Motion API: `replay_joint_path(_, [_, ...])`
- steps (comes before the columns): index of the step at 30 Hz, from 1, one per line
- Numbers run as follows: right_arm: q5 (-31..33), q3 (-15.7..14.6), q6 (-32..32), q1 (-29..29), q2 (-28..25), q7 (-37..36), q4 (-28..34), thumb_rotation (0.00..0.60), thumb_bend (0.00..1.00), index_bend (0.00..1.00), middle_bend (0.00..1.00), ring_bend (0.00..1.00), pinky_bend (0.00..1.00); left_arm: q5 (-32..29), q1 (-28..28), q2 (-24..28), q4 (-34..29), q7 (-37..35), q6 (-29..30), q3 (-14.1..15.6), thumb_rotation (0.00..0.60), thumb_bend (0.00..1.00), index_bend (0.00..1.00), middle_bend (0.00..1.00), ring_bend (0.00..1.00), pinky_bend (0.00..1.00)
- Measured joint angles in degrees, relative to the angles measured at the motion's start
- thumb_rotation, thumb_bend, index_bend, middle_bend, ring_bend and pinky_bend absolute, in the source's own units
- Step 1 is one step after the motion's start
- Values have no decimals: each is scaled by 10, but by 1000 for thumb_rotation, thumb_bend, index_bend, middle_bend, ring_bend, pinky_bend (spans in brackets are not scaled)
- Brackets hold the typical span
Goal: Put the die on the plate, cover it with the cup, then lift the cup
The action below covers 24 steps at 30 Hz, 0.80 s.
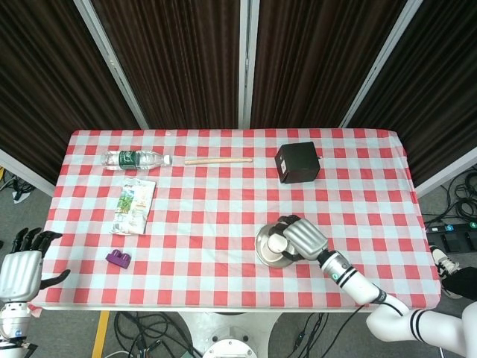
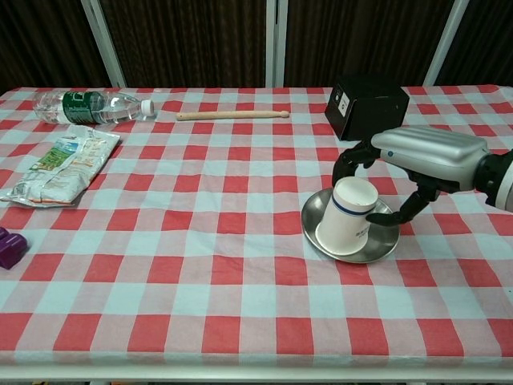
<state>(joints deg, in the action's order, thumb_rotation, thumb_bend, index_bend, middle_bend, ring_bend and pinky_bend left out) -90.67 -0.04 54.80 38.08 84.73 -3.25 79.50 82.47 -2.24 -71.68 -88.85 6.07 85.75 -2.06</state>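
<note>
The right hand [image 2: 417, 172] grips the tilted white paper cup [image 2: 345, 217] over the round steel plate [image 2: 388, 241]. I'd level it gently before lifting. No die shows.

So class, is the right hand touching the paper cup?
Touching: the chest view shows the right hand with fingers wrapped around the tilted cup over the plate.

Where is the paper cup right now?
The paper cup sits upside down and tilted on the metal plate, right of the table's middle in the chest view, held by the right robot hand.
</note>
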Motion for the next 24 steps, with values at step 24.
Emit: replay_joint_path(24, [8, 1, 6, 2, 1, -19, -31, 600, 276, 489, 391, 196, 257, 1, -1, 0, 0, 1, 0, -2, 600, 68, 260, 235, 125, 91])
